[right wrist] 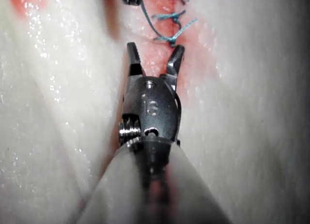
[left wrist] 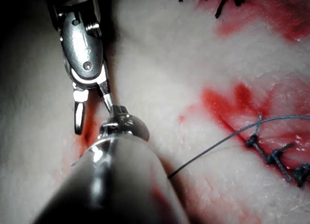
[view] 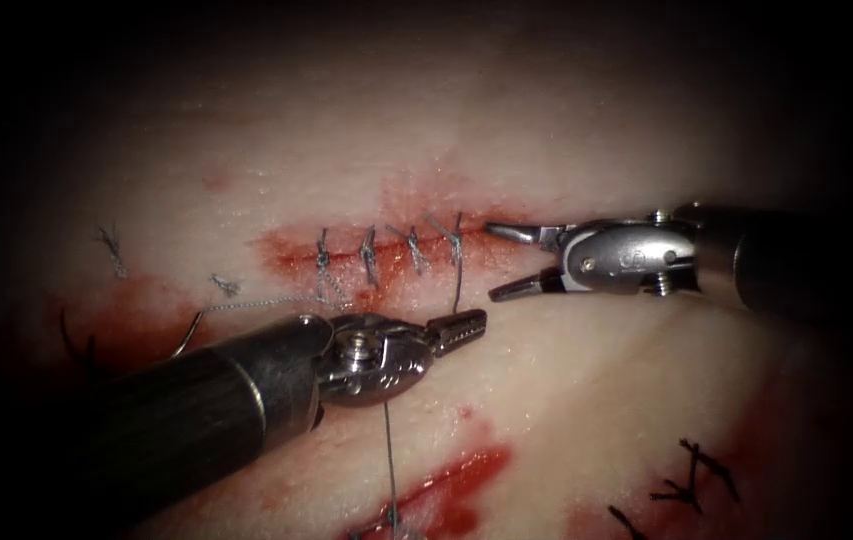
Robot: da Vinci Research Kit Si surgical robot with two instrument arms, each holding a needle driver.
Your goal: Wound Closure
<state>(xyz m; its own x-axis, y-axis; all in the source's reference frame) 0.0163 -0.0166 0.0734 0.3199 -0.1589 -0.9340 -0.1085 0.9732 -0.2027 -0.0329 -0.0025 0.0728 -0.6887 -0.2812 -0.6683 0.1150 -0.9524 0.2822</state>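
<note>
The cut (view: 386, 255) runs across the tissue (view: 596, 400) and carries several grey stitches (view: 411, 248). My left tool (view: 458, 328) lies just below the stitch line with its jaws shut on the thread (view: 456, 285) that drops from the rightmost stitch. More thread (view: 389, 450) trails down from under this tool. My right tool (view: 508, 262) sits at the cut's right end with jaws open and nothing in them; its fingertips (right wrist: 133, 54) stand spread before the stitches (right wrist: 169, 25). A thin grey curve (view: 186, 335) left of the stitches may be the needle, lying free on the tissue.
Red fluid (view: 456, 480) pools below the left tool. Dark old stitches (view: 691, 480) sit at the lower right, and short cut thread ends (view: 111, 250) lie at the left. The right tool (left wrist: 89, 54) also shows in the left wrist view, beyond the left shaft (left wrist: 116, 175).
</note>
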